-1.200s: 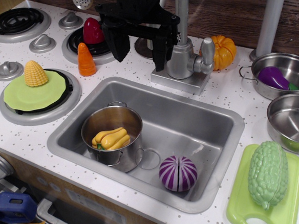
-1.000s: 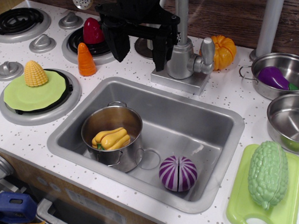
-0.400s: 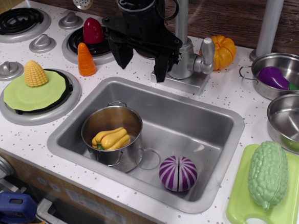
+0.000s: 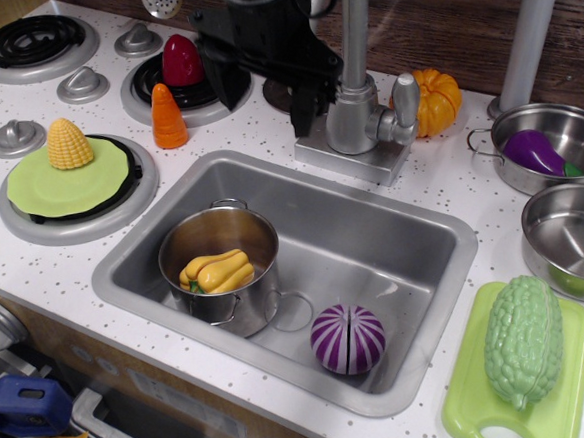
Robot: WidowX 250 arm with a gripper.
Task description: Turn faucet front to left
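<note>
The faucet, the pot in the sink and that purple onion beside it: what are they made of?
The faucet looks like matte grey-silver plastic, judging by its dull, even sheen, though painted metal is possible. The pot seems to be real polished steel, since it mirrors its surroundings sharply. The purple onion appears to be glossy moulded plastic, with painted white stripes and a seam down the middle.
</note>
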